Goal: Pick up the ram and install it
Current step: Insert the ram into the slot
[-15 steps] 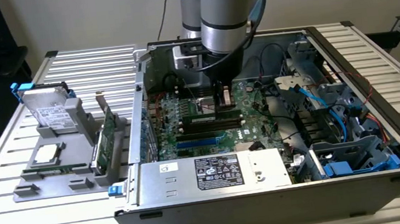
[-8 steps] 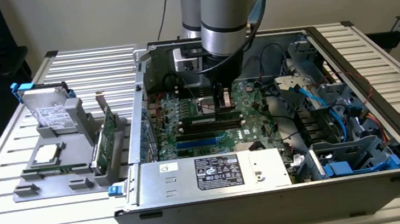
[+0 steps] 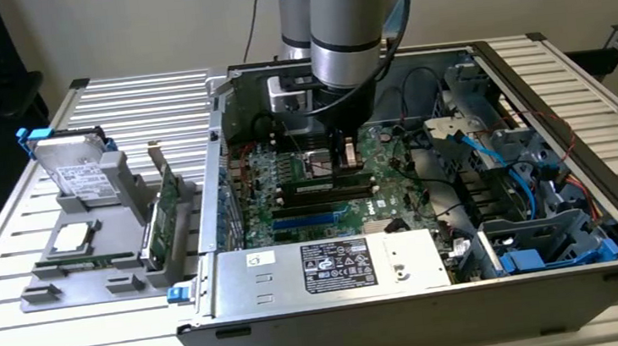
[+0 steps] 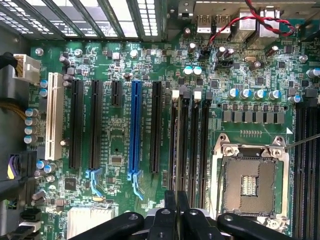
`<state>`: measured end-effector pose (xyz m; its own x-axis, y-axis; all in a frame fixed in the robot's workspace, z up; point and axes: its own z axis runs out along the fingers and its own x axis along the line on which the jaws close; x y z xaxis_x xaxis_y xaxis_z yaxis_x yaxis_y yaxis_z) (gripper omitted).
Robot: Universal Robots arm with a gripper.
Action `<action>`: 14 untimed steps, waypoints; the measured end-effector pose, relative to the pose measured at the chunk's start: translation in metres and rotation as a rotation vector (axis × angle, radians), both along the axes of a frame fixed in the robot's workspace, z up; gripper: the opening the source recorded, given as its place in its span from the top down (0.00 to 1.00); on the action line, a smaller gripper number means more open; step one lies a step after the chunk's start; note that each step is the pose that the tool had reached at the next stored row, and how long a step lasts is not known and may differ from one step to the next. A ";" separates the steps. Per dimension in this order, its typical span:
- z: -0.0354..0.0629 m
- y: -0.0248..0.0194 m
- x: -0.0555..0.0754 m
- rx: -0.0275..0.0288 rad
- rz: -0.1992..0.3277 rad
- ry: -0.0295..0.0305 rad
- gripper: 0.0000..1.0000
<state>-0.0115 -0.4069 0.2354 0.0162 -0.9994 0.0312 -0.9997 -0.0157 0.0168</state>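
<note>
Start at the exterior view's left: another ram (image 3: 85,263), a long, narrow green circuit-board stick, lies flat in the grey plastic parts fixture (image 3: 83,298) on the slatted aluminium table (image 3: 142,95). It sits just in front of the square silver processor chip (image 3: 74,238) and beside the taller green expansion card (image 3: 169,199), which stands on edge. But the ram to be installed has been picked up and brought to the memory slots. Moving right, the open grey metal computer case (image 3: 412,299) holds the green motherboard (image 4: 115,145). The arm reaches down into it, with the black gripper (image 3: 342,165) low over the board and holding the ram. From the wrist you see the gripper (image 4: 176,202) with its two dark fingers (image 4: 170,207) drawn together, barely a seam between them and the thin ram stick edge-up in their hold. It hangs over the row of long black memory slots (image 4: 182,140) with white end latches. These lie between the blue expansion slot (image 4: 135,130) and the open silver-framed processor socket (image 4: 248,180). Whether any of those slots is already filled, you cannot tell.
</note>
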 end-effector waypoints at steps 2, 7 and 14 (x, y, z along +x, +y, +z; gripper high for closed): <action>-0.0004 -0.0001 0.000 -0.0003 0.001 -0.0001 0.87; -0.0014 -0.0002 0.000 -0.0052 0.001 0.0001 0.87; -0.0028 0.0006 0.000 -0.0118 0.001 0.0000 0.87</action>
<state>-0.0112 -0.4063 0.2326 0.0176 -0.9989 0.0430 -0.9997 -0.0169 0.0170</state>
